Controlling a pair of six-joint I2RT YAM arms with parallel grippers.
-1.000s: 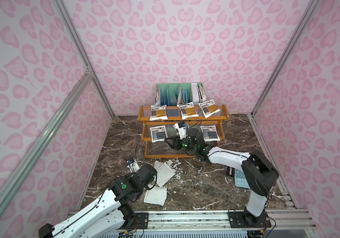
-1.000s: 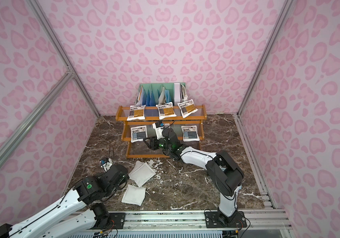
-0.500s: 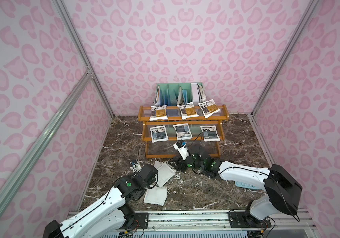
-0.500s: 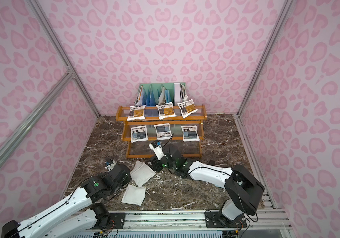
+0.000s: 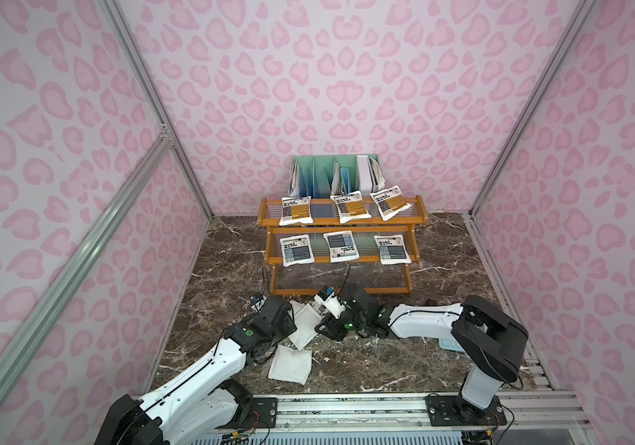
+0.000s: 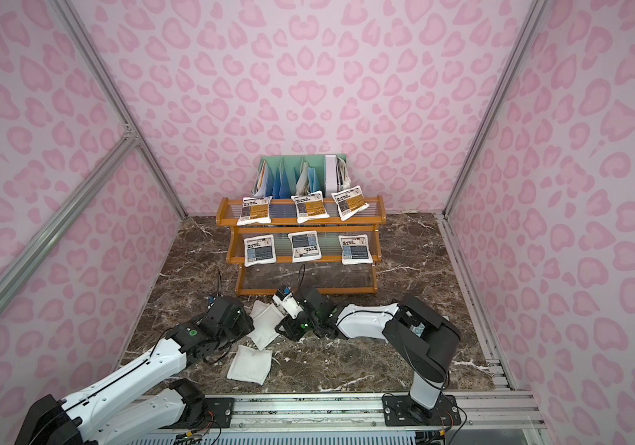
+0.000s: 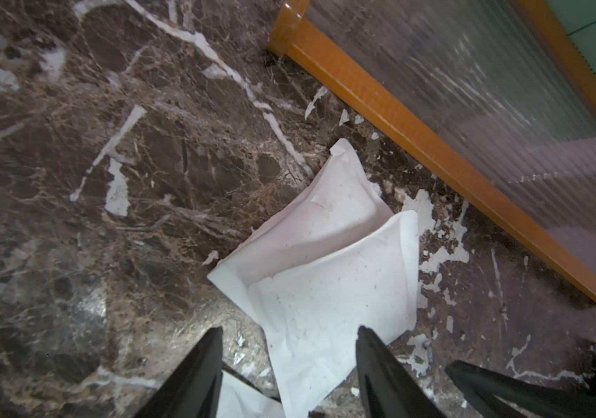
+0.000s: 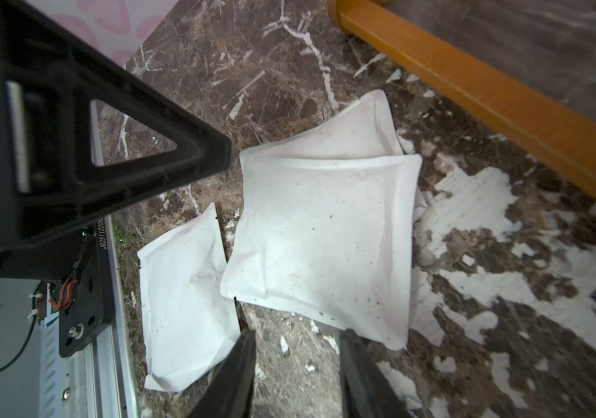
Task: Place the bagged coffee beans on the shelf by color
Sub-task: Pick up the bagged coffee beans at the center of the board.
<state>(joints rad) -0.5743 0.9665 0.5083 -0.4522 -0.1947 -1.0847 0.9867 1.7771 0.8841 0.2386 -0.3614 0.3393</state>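
Right end effector [image 8: 298, 331] low over marble surface [image 8: 289, 54], jaws spread, gripping nothing. Just ahead of its tips: white-backed coffee pouch [image 8: 325, 246] overlapping second pouch [image 8: 358, 126]; third pouch [image 8: 180, 307] alongside. Left end effector [image 7: 289, 329] spread, top pouch lying between its jaws. Beyond both, shelf [image 5: 341, 221]: orange-yellow pouches [image 5: 348, 208] top tier, blue pouches [image 5: 341, 246] middle tier.

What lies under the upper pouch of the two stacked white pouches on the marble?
Another white pouch lies under the upper pouch; only its end toward the shelf shows. The rest, and both labels, are hidden.
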